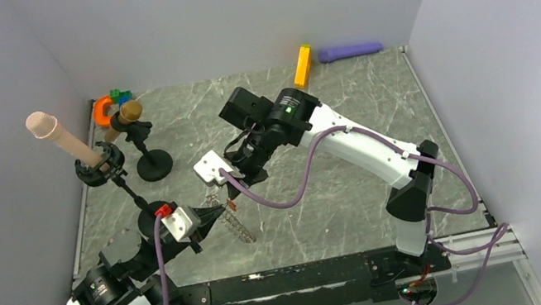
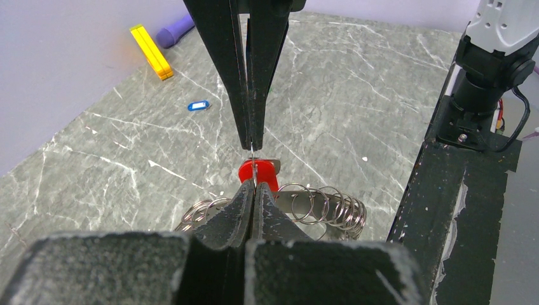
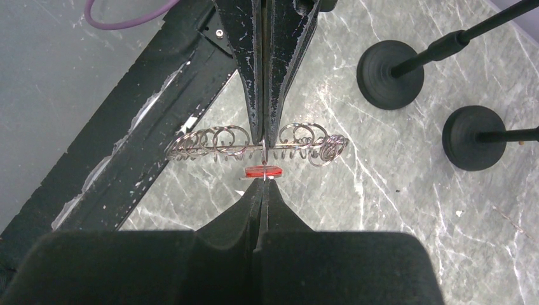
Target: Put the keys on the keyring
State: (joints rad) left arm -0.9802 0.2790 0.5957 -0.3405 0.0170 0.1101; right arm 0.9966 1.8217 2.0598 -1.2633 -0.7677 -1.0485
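The keyring [image 3: 216, 141], a straight metal bar with silver rings, hangs above the marble table with my left gripper [image 3: 262, 141] shut on its middle. It shows behind my left gripper [image 2: 254, 189] as loops [image 2: 334, 208]. A red key [image 3: 262, 170] hangs edge-on just under the keyring. My right gripper [image 3: 262, 182] is shut on the thin wire loop at that red key [image 2: 260, 173], and it comes down from above [image 2: 252, 145], tip to tip with the left. A blue key [image 2: 198, 105] lies on the table further back. Other keys are out of view.
A long yellow block [image 1: 304, 65] and a purple cylinder [image 1: 350, 50] lie at the back wall. Two round black stand bases [image 3: 389, 74] [image 3: 473, 136] sit at the left of the table, with leaning stands above them [image 1: 154, 166]. The black front rail [image 2: 445, 210] runs close by.
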